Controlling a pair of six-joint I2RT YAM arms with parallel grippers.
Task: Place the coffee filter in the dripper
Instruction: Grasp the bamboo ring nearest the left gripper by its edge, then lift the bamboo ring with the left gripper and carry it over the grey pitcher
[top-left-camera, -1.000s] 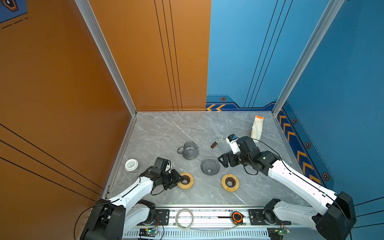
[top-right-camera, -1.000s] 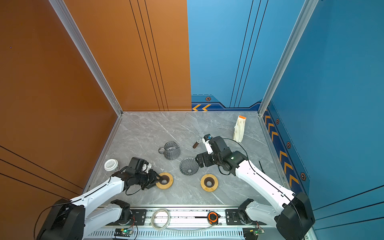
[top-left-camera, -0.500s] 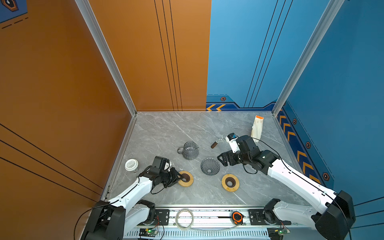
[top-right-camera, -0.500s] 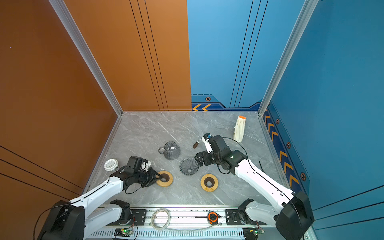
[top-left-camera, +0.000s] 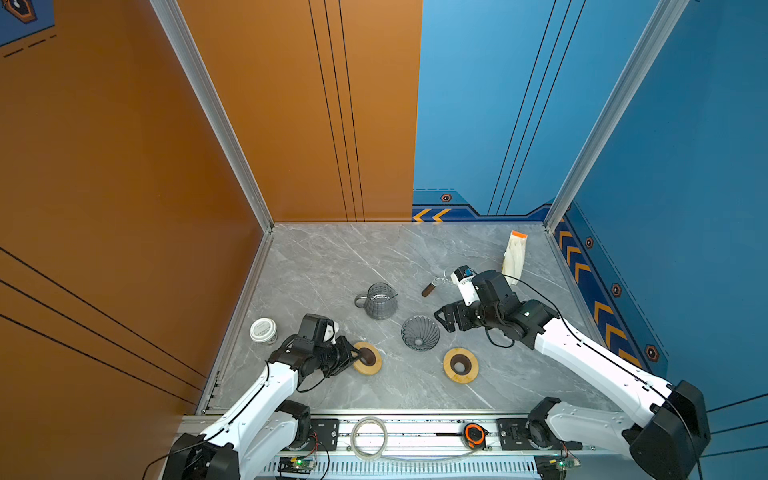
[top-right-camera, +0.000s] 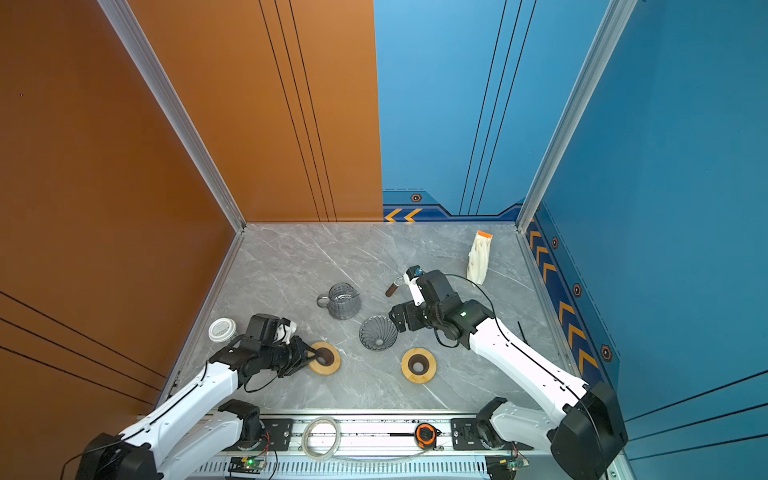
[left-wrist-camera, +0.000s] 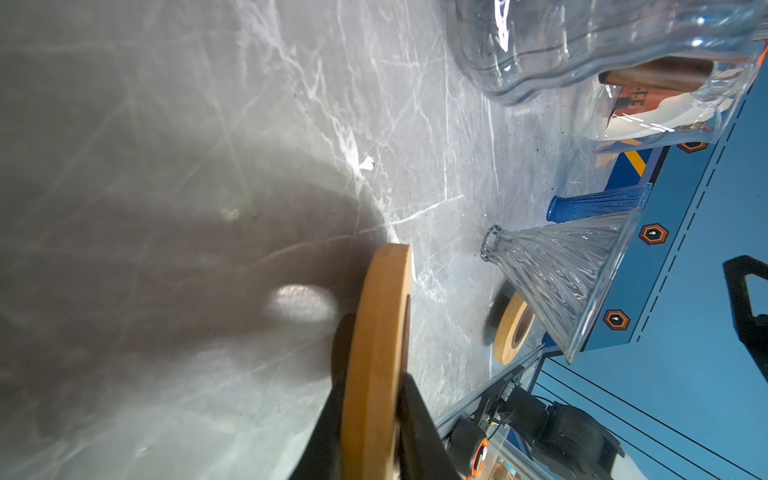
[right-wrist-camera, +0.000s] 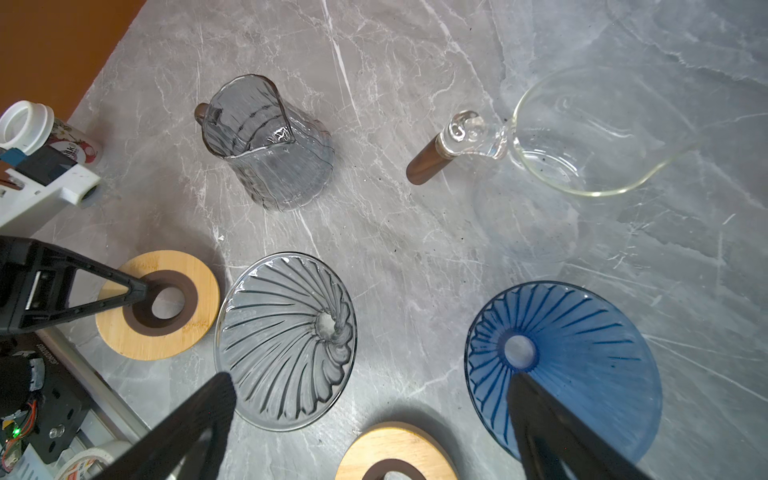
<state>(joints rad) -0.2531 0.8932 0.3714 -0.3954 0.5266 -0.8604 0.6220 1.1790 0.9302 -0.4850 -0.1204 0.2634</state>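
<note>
Left gripper (top-left-camera: 357, 356): jaws drawn in on the wooden ring (top-left-camera: 372, 369). The left wrist view shows one finger against each face of it.

Right gripper (top-left-camera: 443, 321): jaws fully apart and empty, poised over the grey glass dripper (top-left-camera: 419, 332). The blue dripper (right-wrist-camera: 561, 361) sits just beside, under the same arm.

Coffee filter pack (top-left-camera: 514, 257): white with an orange cap, near the back right corner of the table (top-left-camera: 332, 266), untouched.

Governing relation: the pack lies behind the right gripper, whose fingers point the opposite way, toward the table's middle. The pack's long axis runs roughly front to back, orange end toward the back wall. Whether it stands or lies flat cannot be determined.

The right arm is clearly nearer. The left gripper is well apart from the pack and occupied.

Judgement: fetching a filter falls to the right arm, which must first turn back toward that corner.
</note>
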